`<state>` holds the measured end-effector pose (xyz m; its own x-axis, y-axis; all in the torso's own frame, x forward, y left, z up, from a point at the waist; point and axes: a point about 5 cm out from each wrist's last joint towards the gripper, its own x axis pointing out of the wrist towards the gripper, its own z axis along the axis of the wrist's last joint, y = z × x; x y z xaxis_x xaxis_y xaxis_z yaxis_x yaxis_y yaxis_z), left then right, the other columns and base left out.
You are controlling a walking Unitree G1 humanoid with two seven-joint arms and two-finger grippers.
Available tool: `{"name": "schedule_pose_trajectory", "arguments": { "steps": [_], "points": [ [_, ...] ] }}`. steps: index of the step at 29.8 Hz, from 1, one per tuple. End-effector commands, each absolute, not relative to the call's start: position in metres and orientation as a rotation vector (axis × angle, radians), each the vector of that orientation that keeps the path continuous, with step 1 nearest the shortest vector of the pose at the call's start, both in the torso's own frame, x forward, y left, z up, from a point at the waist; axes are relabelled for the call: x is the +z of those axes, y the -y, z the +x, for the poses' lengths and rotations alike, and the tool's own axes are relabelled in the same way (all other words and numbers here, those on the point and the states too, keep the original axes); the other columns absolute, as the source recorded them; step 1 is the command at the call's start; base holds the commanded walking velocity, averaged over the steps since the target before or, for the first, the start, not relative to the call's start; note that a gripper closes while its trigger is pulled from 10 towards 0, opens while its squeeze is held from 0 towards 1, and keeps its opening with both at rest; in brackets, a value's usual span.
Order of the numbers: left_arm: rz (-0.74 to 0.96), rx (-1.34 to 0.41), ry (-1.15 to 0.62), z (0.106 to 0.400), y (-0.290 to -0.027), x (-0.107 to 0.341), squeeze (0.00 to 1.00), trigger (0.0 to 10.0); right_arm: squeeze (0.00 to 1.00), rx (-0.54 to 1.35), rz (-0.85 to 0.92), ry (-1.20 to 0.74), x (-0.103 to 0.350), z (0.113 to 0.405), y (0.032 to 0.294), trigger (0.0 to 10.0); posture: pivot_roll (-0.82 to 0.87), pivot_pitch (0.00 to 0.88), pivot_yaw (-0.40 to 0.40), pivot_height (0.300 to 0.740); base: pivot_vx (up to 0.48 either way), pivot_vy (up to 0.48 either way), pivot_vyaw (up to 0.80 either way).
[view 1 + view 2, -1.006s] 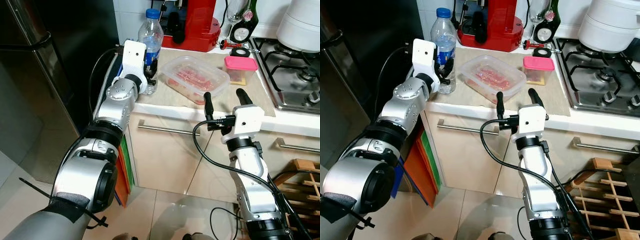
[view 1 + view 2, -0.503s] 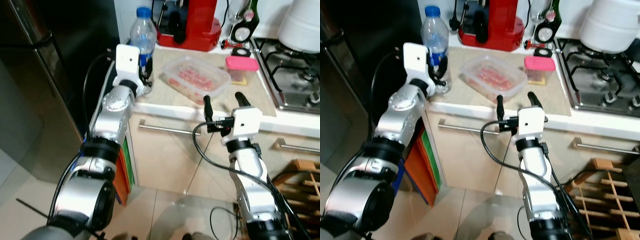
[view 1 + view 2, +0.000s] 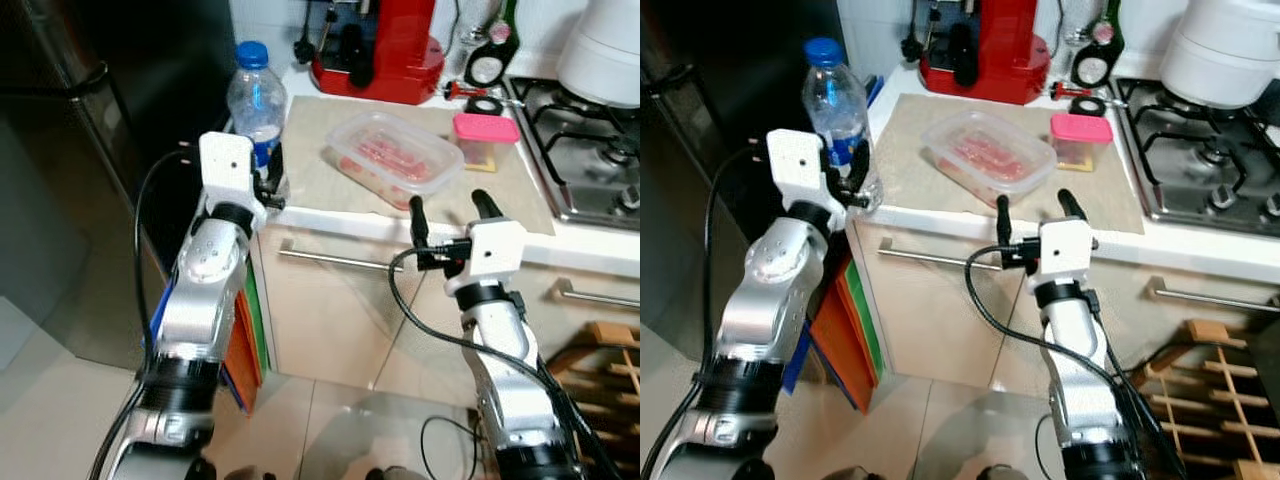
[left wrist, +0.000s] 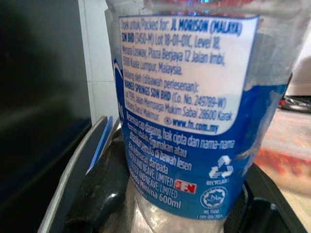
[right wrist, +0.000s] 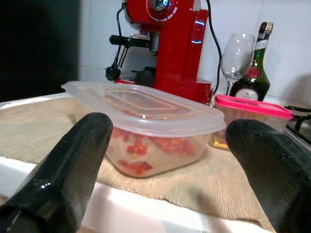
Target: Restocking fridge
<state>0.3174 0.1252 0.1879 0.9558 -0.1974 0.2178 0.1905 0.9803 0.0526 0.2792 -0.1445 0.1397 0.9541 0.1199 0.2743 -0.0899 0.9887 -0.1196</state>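
Bottle [image 3: 838,120] with blue cap, upright at the left front corner of the counter [image 3: 1200,248], clasped low between the black fingers [image 4: 99,194] of the left gripper [image 3: 848,178]. Label [image 4: 194,92] close up in the left wrist view, printed in small text. Right gripper [image 3: 1035,208] held just off the front edge of the counter, fingers [image 5: 73,160] spread wide and grasping nothing. Beyond it, on the beige mat [image 3: 1100,195], sat a clear lidded container [image 3: 988,155] of red food, with a pink-lidded box [image 3: 1080,138] just beside. Red coffee machine [image 3: 985,50] at the back edge.
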Motion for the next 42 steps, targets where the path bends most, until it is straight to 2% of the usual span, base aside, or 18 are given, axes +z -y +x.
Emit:
{"name": "schedule_pose_trajectory", "arguments": {
  "steps": [1, 7, 9, 19, 42],
  "points": [
    [0.032, -0.226, 0.285, 0.307, -0.124, 0.2, 0.0, 10.0, 0.0, 0.089, -0.109, 0.282, 0.141, 0.277, 0.153, 10.0, -0.02, 0.012, 0.006, 0.731, 0.0, 0.0, 0.0],
    [0.071, -0.271, 0.295, 0.286, -0.125, 0.204, 0.0, 10.0, 0.0, 0.068, -0.124, 0.285, 0.142, 0.274, 0.163, 10.0, -0.01, 0.007, 0.004, 0.731, 0.0, 0.0, 0.0],
    [0.062, -0.259, 0.232, 0.287, -0.126, 0.193, 0.0, 10.0, 0.0, 0.068, -0.124, 0.278, 0.14, 0.273, 0.161, 10.0, -0.01, 0.006, 0.004, 0.731, 0.0, 0.0, 0.0],
    [0.016, -0.261, 0.171, 0.294, -0.117, 0.184, 0.0, 10.0, 0.0, 0.092, -0.111, 0.271, 0.138, 0.279, 0.153, 10.0, -0.02, 0.001, -0.002, 0.731, 0.0, 0.0, 0.0],
    [0.001, -0.261, 0.164, 0.303, -0.115, 0.185, 0.0, 10.0, 0.0, 0.109, -0.115, 0.252, 0.134, 0.277, 0.151, 10.0, -0.04, 0.014, -0.004, 0.731, -0.303, 0.0, 0.0]
  ]
}}
